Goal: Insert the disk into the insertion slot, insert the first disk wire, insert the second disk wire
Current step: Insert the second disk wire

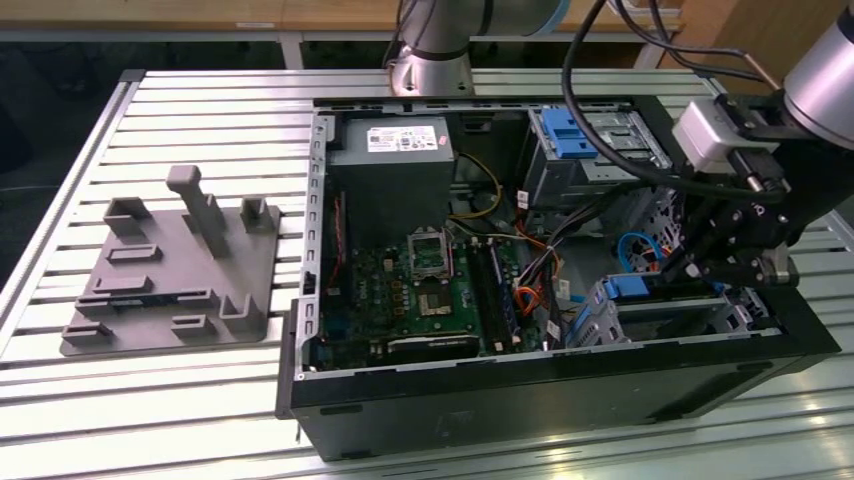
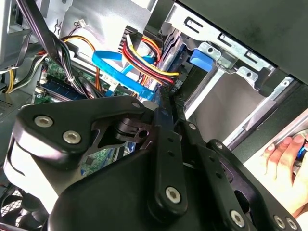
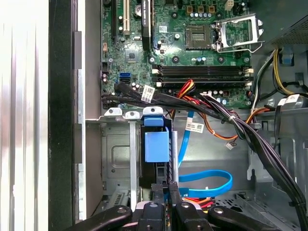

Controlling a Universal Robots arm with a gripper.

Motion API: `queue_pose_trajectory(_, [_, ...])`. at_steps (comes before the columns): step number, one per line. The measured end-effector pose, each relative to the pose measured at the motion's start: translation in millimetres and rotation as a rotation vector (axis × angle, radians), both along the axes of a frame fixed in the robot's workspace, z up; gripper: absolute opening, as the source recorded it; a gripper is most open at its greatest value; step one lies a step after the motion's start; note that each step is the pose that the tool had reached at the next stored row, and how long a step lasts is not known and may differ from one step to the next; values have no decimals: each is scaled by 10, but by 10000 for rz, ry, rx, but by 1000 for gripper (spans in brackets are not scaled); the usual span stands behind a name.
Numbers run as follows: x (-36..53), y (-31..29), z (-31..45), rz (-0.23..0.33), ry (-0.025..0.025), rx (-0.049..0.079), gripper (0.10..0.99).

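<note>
The disk (image 3: 156,144), in its bright blue carrier, sits in the insertion slot (image 3: 115,159), a silver sheet-metal cage at the case's near right corner in the exterior view, where the disk (image 1: 627,290) shows its blue end. My gripper (image 3: 166,185) is right at the disk's end, fingers close together on the end of a flat blue disk wire (image 3: 207,180). In the second wrist view the gripper (image 2: 163,98) meets that blue wire (image 2: 110,62) beside a red, yellow and black wire bundle (image 2: 144,60). The gripper (image 1: 678,268) hangs over the cage in the exterior view.
The open computer case (image 1: 534,380) lies on a slatted table, motherboard (image 1: 414,290) in the middle. A second cage with a blue latch (image 1: 567,130) stands at the back. A grey fixture plate (image 1: 174,270) lies on the exterior view's left. A person's hand (image 2: 284,154) rests outside the case.
</note>
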State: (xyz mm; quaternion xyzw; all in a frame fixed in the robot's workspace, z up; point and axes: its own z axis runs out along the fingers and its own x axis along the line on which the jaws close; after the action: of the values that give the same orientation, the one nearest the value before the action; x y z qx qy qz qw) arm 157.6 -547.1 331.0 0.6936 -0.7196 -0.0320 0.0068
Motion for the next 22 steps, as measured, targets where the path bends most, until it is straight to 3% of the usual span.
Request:
queue_pose_trajectory(5, [0,-3,-16,-1,0,13,169])
queue_pose_trajectory(8, [0,-3,-13,0,0,8,294])
queue_pose_trajectory(11, [0,-3,15,-1,0,6,294])
queue_pose_trajectory(19, [0,-3,340,0,-10,8,278])
queue_pose_trajectory(21, [0,-3,430,0,-10,8,153])
queue_pose_trajectory(22, [0,-3,479,-1,-10,9,153])
